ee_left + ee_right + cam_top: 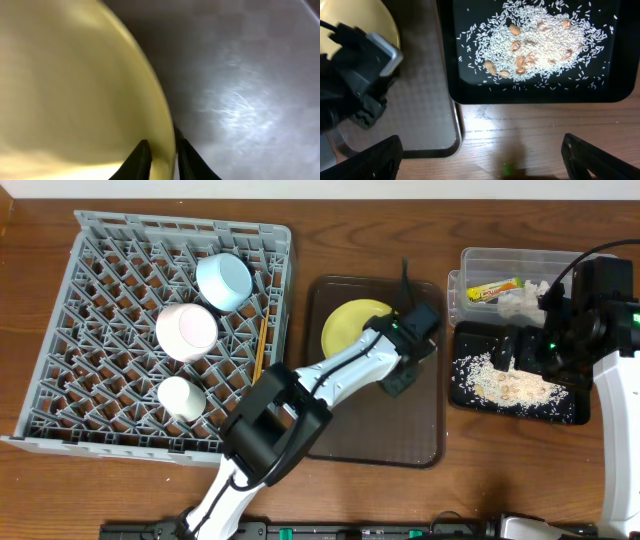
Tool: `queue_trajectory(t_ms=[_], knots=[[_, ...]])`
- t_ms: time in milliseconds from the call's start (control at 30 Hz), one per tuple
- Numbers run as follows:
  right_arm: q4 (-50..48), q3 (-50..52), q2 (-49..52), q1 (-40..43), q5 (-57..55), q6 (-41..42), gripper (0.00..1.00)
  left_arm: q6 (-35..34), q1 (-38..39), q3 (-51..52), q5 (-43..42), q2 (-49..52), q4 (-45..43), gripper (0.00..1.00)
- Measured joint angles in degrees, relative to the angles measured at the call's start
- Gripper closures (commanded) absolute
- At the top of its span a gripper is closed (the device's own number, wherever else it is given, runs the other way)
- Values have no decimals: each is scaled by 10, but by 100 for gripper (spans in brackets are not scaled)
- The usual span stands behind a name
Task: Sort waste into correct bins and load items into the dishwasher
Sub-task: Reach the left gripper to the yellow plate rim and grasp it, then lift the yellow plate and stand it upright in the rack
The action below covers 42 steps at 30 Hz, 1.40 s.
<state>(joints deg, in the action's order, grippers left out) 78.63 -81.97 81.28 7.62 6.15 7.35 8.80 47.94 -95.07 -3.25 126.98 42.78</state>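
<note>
The round yellow plate lies in the dark brown serving tray. My left gripper is at the plate's right edge. In the left wrist view its two black fingers pinch the yellow plate by the rim, one on each side. My right gripper hangs wide open over bare wood just below the black tray, with nothing between its fingers. Rice scraps lie spread in that tray. The grey dish rack holds a blue bowl, pink bowl, white cup and chopsticks.
A clear tub at the back right holds the snack wrapper and white napkin. The black tray sits in front of it, close to the brown tray's right edge. The right arm stands over the table's right end.
</note>
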Motion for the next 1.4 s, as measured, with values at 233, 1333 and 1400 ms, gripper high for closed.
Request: queue_trajectory(t_ms=[233,1333,1400], knots=[[0,0,0,0,0,0,1,0,7,0,2,0,3,80],[2,0,0,0,0,-2,1,-89,-64,-1,31,-326,95,94],[2,0,0,0,0,-2,1,-97,-109,-1,17,-352,94,94]])
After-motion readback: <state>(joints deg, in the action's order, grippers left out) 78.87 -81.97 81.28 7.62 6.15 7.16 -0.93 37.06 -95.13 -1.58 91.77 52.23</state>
